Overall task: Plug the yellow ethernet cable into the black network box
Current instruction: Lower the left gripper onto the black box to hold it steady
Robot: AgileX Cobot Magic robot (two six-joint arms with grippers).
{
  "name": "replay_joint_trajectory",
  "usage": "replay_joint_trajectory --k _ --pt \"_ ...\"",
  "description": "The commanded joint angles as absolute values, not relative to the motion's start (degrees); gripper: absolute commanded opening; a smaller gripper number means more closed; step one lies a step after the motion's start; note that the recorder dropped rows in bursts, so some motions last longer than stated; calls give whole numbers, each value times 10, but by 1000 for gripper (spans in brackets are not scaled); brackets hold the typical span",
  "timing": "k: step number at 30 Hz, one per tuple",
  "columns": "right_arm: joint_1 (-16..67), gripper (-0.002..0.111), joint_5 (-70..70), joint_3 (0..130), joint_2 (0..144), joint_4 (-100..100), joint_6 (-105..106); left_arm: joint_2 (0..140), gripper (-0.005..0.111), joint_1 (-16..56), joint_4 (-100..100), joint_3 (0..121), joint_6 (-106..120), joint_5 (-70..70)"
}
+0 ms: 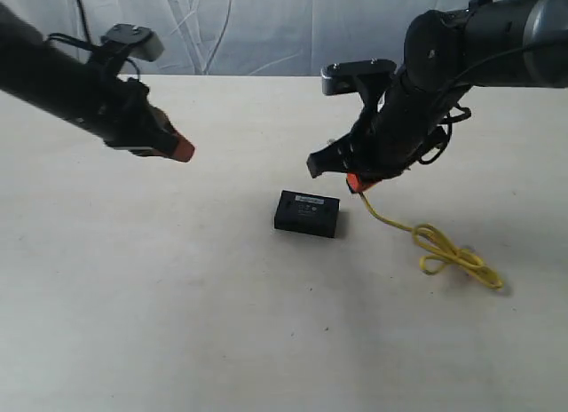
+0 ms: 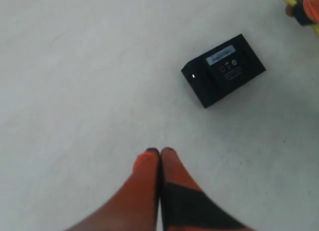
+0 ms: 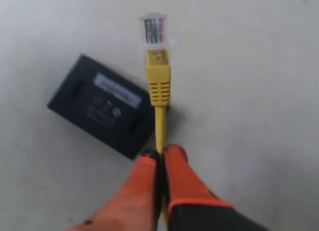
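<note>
The black network box [image 1: 307,213] lies flat on the table's middle, its white label strip facing up; it also shows as the box [image 2: 224,69] and the box [image 3: 102,105]. My right gripper [image 1: 355,182] hovers just right of it, shut on the yellow ethernet cable [image 3: 159,86]. The clear plug [image 3: 153,29] sticks out beyond the orange fingers [image 3: 177,171], above the table past the box. The rest of the cable [image 1: 448,252] trails down to a tied loop on the table. My left gripper [image 1: 184,150] is shut and empty, held above the table left of the box; its tips [image 2: 159,152] touch.
A pale tabletop [image 1: 177,288] spreads under everything, with a wrinkled white backdrop [image 1: 266,30] behind its far edge. Both black arms reach in from the upper corners.
</note>
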State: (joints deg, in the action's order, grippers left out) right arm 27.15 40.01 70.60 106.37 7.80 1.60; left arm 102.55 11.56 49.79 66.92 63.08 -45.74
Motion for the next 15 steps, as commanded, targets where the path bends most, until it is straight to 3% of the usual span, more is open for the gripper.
replay_joint_trajectory --k 1,8,15 --pt "261 -1 477 690 1056 65 64 1140 0 139 493 799 634 -527" --pt "272 -1 498 632 1046 114 172 1283 0 186 505 990 634 -595" --pt "275 -1 457 600 1046 120 172 1355 0 233 503 1050 633 -597"
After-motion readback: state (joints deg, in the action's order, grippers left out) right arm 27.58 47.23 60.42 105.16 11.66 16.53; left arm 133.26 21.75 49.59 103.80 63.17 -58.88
